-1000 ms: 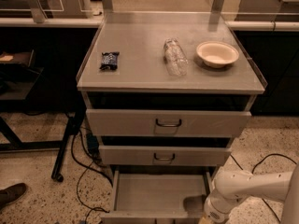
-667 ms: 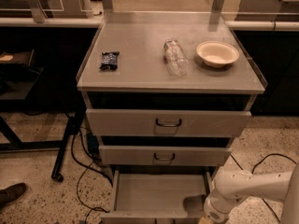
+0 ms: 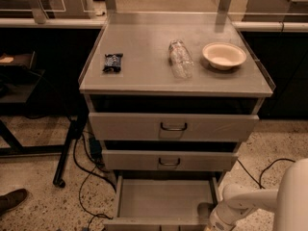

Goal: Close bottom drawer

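The bottom drawer (image 3: pixel 163 201) of the grey cabinet is pulled out, showing a plain grey tray inside. Its front panel sits at the bottom edge of the view and its handle is out of sight. My white arm reaches in from the lower right, and the gripper (image 3: pixel 208 213) is at the drawer's front right corner, mostly cut off by the frame edge. The middle drawer (image 3: pixel 169 160) and the top drawer (image 3: pixel 173 127) above it are shut, each with a dark wire handle.
On the cabinet top (image 3: pixel 144 66) lie a dark snack packet (image 3: pixel 112 62), a clear plastic bottle (image 3: pixel 180 57) on its side and a white bowl (image 3: pixel 224 55). Black cables (image 3: pixel 89 177) trail on the floor at left. A shoe (image 3: pixel 12 200) shows at lower left.
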Controlling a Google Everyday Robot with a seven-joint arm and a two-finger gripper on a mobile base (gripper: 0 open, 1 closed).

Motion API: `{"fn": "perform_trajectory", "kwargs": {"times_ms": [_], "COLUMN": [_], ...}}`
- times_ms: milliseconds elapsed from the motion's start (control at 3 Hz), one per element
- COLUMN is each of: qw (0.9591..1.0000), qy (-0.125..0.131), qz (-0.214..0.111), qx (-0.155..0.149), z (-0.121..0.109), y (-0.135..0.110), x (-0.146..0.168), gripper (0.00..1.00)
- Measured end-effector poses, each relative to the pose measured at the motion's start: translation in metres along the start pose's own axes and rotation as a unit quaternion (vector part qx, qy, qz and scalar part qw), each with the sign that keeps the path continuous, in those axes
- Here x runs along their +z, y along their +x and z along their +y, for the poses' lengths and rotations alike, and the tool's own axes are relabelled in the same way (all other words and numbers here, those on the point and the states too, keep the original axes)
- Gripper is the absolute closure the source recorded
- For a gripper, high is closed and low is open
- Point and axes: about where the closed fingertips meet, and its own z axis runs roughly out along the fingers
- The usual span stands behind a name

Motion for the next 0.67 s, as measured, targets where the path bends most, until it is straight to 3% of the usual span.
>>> {"fn": "perform_trajectory", "kwargs": {"times_ms": [667], "qw": [0.9997], "qy": [0.018], "qz": [-0.013], "qx": [-0.008], "z": [-0.012], "y": [-0.004], "x": [0.017], "gripper": [1.0]}}
